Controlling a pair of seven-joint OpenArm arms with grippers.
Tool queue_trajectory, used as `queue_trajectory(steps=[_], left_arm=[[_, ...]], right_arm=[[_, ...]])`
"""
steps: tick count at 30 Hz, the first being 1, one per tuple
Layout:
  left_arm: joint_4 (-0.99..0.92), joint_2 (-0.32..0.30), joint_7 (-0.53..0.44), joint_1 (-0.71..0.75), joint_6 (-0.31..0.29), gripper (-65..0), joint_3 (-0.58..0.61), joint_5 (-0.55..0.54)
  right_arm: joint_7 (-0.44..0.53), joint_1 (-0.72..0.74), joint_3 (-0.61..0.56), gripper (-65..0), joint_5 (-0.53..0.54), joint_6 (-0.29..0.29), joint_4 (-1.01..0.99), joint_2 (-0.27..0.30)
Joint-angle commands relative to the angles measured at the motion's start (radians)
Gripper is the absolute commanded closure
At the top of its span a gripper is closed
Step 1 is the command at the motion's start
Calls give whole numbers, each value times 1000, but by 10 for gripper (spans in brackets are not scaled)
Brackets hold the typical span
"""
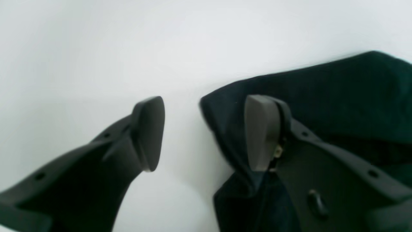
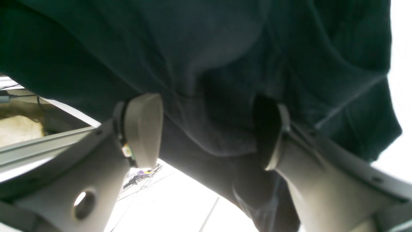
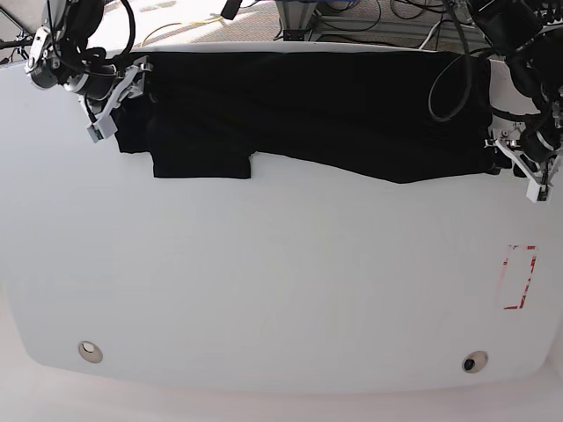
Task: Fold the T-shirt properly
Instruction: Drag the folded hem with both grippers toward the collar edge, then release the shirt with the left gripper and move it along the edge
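1. Left gripper point(image 1: 204, 132) partly open, holding nothing; one finger point(image 1: 262, 132) resting on the cloth corner, likely just let go.
2. Right gripper point(image 2: 206, 129) spread wide above bunched cloth, not pinching.
3. T-shirt point(image 3: 317, 97) stretched lengthwise along table's point(image 3: 281, 299) far edge, apparently folded once, plain black side up.

We see only plain black cloth on the T-shirt point(image 3: 317, 105); any print is hidden. Its far hem merges with the far edge of the table point(image 3: 264, 290). In the right wrist view the shirt overruns the top edge, and the clutter below it is too blurred to name. The red mark point(image 3: 519, 277) is too small to read.
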Motion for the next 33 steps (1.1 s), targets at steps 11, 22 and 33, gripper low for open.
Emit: queue_trajectory(steps=[11,22,33], left_arm=[[-165,-12,-13,-47,-1,-365,57,0],[-188,-1,-39,-67,-1,-6,86,2],[-170,-1,-39,-67,-1,0,87,-1]], right_arm=[[16,11,8,-422,19,2,18,15],[11,51,9,-250,92,2,140,-12],[16,97,-169,-82,112,2,94,-81]])
